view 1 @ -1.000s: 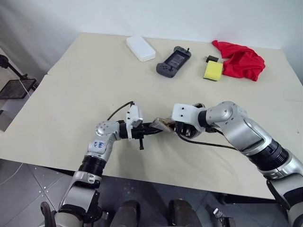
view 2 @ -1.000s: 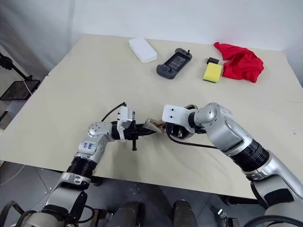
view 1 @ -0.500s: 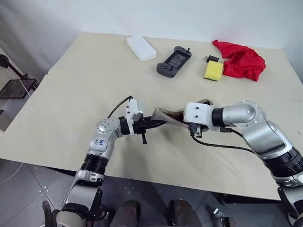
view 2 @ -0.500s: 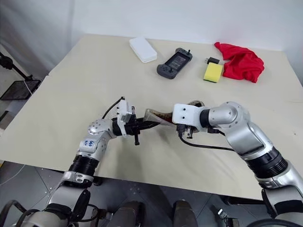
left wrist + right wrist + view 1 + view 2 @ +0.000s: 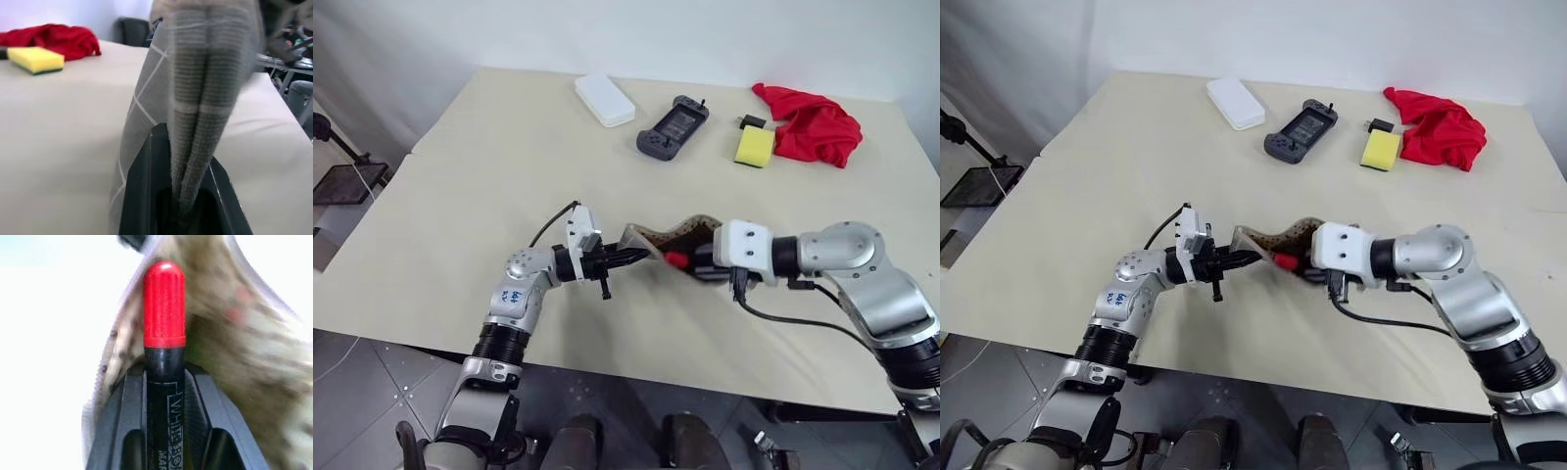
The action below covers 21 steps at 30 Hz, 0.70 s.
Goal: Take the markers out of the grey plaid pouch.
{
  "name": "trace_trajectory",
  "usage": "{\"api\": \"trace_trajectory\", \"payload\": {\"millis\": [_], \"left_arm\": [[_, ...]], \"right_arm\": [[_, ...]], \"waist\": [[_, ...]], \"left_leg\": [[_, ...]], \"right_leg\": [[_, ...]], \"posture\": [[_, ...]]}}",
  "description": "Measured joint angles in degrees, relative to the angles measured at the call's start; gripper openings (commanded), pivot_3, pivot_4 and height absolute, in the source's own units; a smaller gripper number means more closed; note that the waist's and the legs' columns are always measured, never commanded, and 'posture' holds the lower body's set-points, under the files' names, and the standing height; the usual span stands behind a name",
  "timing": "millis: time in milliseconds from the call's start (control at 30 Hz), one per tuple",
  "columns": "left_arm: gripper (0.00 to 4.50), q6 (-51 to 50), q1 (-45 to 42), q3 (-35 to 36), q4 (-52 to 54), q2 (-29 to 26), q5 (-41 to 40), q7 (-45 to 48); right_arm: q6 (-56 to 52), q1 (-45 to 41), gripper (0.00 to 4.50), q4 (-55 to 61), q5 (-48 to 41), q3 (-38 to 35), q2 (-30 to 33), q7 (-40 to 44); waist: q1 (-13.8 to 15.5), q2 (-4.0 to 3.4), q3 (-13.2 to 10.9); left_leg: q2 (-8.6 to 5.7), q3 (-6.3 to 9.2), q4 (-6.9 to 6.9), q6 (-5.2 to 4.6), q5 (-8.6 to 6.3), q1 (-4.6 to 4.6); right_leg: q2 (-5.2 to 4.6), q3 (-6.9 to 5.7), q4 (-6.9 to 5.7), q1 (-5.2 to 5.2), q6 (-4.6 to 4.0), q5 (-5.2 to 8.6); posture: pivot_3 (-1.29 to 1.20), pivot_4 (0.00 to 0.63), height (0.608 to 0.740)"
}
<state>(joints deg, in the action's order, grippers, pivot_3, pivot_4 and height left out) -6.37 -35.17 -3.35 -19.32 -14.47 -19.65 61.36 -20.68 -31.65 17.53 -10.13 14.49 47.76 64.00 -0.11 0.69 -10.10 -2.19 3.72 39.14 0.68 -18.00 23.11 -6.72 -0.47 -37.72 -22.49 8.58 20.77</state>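
Note:
The grey plaid pouch [image 5: 668,233] hangs above the table's front middle, its mouth gaping toward my right arm. My left gripper [image 5: 632,257] is shut on the pouch's near end, and the fabric [image 5: 205,98] is pinched between its fingers [image 5: 145,191]. My right gripper [image 5: 701,262] is shut on a marker with a dark barrel. The marker's red cap [image 5: 675,259] sits at the pouch's mouth. In the right wrist view the marker [image 5: 164,303] stands between the fingers, with the pouch's speckled lining [image 5: 234,342] behind it.
At the far side of the table [image 5: 480,196] lie a white box [image 5: 604,99], a dark game controller [image 5: 673,127], a yellow sponge [image 5: 754,146] and a red cloth [image 5: 813,122]. The table's front edge runs just below both arms.
My right gripper has drawn back to the right with the red-capped marker, which now shows at the pouch's mouth. The mouth has opened wider. My left gripper has kept its place.

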Motion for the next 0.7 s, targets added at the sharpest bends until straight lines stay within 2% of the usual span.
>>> {"api": "trace_trajectory", "payload": {"millis": [133, 233, 333, 533, 700], "left_arm": [[0.00, -0.54, -0.04, 0.11, -0.45, -0.04, 0.00, -0.09], [0.00, -0.65, -0.24, 0.60, -0.65, -0.15, -0.02, -0.21], [0.00, -0.75, -0.15, 0.60, -0.65, -0.15, -0.04, -0.09], [0.00, -0.81, -0.09, 0.75, -0.60, -0.31, -0.24, 0.06], [0.00, -0.86, -0.11, 0.83, -0.58, -0.22, -0.29, -0.06]], "right_arm": [[7.97, -0.79, 0.63, -1.42, 9.57, 4.23, -1.62, -3.50], [6.09, -0.44, 0.63, -0.49, 7.54, 2.70, -6.25, -5.45], [4.91, 1.75, 0.62, 1.46, 4.13, -0.50, -5.44, -4.65], [-0.53, 4.21, 0.62, 3.10, -10.96, -13.92, -5.15, -3.04], [-15.03, 2.73, 0.62, 5.33, -31.95, -26.42, -6.03, -8.40]], "waist": [[-0.09, 0.00, 0.00], [-0.07, 0.00, 0.00], [0.34, 0.00, 0.00], [0.57, 0.01, -0.01], [0.09, 0.01, -0.01]], "left_leg": [[-0.02, -0.01, 0.02, 0.04, 0.02, -0.02], [0.02, 0.01, -0.04, 0.08, 0.04, -0.02], [-0.05, 0.15, -0.04, 0.07, 0.04, 0.02], [0.00, 0.16, -0.03, 0.06, 0.05, 0.02], [0.00, 0.16, -0.03, 0.07, 0.05, 0.01]], "right_leg": [[0.02, 0.02, -0.04, -0.02, 0.00, 0.00], [0.05, 0.01, -0.04, -0.05, -0.02, -0.01], [-0.01, -0.07, 0.01, 0.02, -0.03, -0.01], [0.04, -0.08, 0.09, 0.08, 0.01, -0.05], [0.01, -0.08, 0.07, 0.09, -0.01, -0.06]], "posture": [[0.00, 0.150, 0.740], [0.00, 0.150, 0.740], [0.00, 0.150, 0.740], [0.00, 0.150, 0.740], [0.00, 0.150, 0.740]]}}
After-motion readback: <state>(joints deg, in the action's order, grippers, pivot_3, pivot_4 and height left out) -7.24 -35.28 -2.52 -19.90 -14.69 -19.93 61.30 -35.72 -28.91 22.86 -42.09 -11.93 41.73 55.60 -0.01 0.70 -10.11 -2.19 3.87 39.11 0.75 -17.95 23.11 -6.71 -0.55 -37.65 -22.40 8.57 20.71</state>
